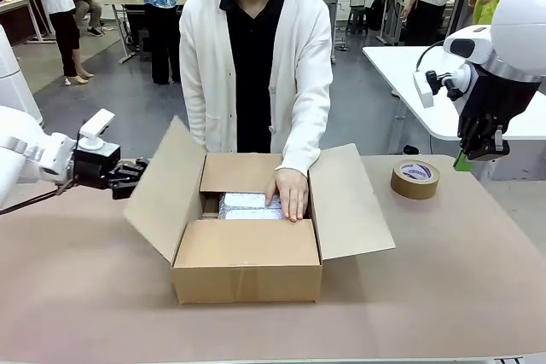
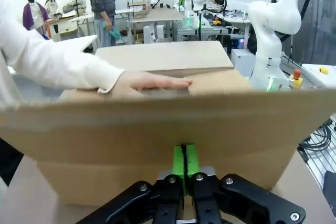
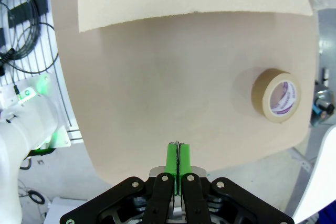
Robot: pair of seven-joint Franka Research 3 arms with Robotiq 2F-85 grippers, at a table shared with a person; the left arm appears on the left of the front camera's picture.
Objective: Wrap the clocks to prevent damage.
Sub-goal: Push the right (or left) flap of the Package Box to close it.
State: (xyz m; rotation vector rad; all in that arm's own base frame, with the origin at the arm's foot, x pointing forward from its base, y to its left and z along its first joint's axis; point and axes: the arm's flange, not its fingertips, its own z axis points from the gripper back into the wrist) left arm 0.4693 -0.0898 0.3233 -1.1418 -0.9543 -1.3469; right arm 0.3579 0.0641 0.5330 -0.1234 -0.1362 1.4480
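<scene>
Clocks point(image 1: 247, 205) lie inside the cardboard box point(image 1: 247, 272), seemingly already swathed in pale, crinkly film. The person's hand point(image 1: 292, 193) rests flat on them, probably seating them snugly. The box's left and right flaps stand open, stiff and matte brown. Left of the box, the left gripper point(image 1: 136, 175), pads pressed together and empty, sits at the left flap, perhaps pushing it inward to fold it shut. Right of the box, the right gripper point(image 1: 479, 156) hangs closed and empty, raised near a glossy tape roll point(image 1: 415, 179).

box point(image 1: 247, 270): matt cardboard | tape roll point(image 1: 415, 179): smooth brown | table point(image 1: 444, 296): matt paper cover
</scene>
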